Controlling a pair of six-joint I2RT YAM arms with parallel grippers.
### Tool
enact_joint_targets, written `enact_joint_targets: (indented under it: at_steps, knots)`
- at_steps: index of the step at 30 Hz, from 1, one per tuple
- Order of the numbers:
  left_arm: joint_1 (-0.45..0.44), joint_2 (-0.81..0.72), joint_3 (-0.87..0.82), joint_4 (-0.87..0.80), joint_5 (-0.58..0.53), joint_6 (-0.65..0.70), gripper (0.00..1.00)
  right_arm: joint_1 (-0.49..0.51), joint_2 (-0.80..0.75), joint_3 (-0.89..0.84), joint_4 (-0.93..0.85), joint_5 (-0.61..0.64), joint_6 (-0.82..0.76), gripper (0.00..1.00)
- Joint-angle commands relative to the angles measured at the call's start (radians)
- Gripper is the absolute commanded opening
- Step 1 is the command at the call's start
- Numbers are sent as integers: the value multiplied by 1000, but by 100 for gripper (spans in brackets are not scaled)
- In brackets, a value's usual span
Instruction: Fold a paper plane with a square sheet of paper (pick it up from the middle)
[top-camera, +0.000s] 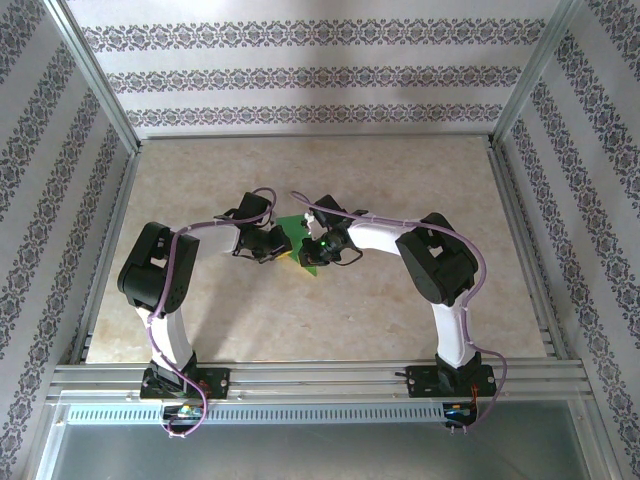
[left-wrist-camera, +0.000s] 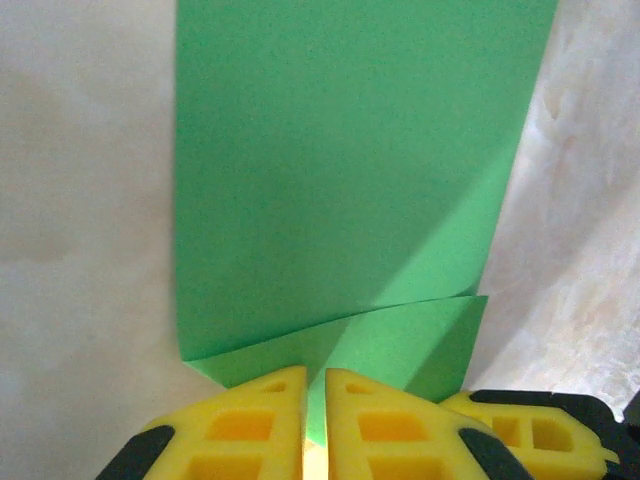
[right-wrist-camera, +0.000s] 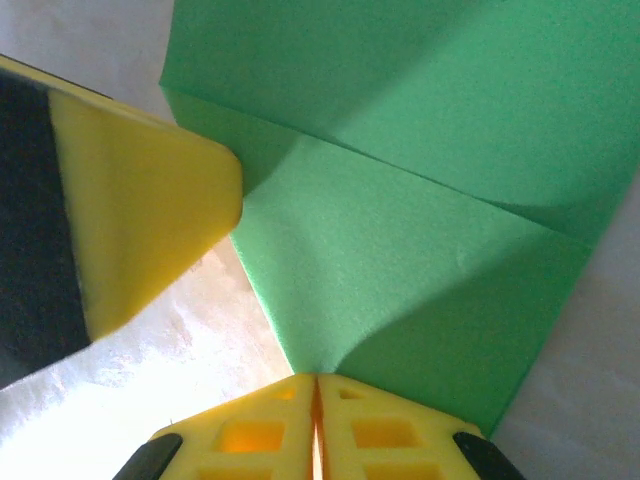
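The square sheet of paper (top-camera: 296, 230) is bright green and lies partly folded on the table between my two grippers. In the left wrist view the paper (left-wrist-camera: 350, 170) stretches away from my left gripper (left-wrist-camera: 316, 375), with a folded flap at the near end. Its yellow jaws stand a narrow slit apart, and green shows in the slit. My right gripper (right-wrist-camera: 316, 378) is slightly open at the paper (right-wrist-camera: 420, 250), by an edge that rises to its tips. One left finger (right-wrist-camera: 140, 220) hovers by the paper's creased corner. From above, the left gripper (top-camera: 275, 248) and right gripper (top-camera: 322, 245) face each other.
The beige marbled table (top-camera: 300, 330) stretches around the paper on all sides. Metal rails (top-camera: 300, 375) run along the near edge by the arm bases. Patterned walls (top-camera: 320, 80) close in the back and both sides.
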Motion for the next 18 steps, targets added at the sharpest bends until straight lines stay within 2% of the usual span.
enact_joint_targets:
  at_steps: [1,10,18]
  knots:
    - [14,14,18,-50,-56,38,13,9,14,-46,-92,32,-27,12]
    - [24,67,10,-85,-83,25,7,7,-21,-82,-112,29,-40,12]
    - [23,75,0,-110,-94,17,7,3,-120,-211,-131,14,-60,12]
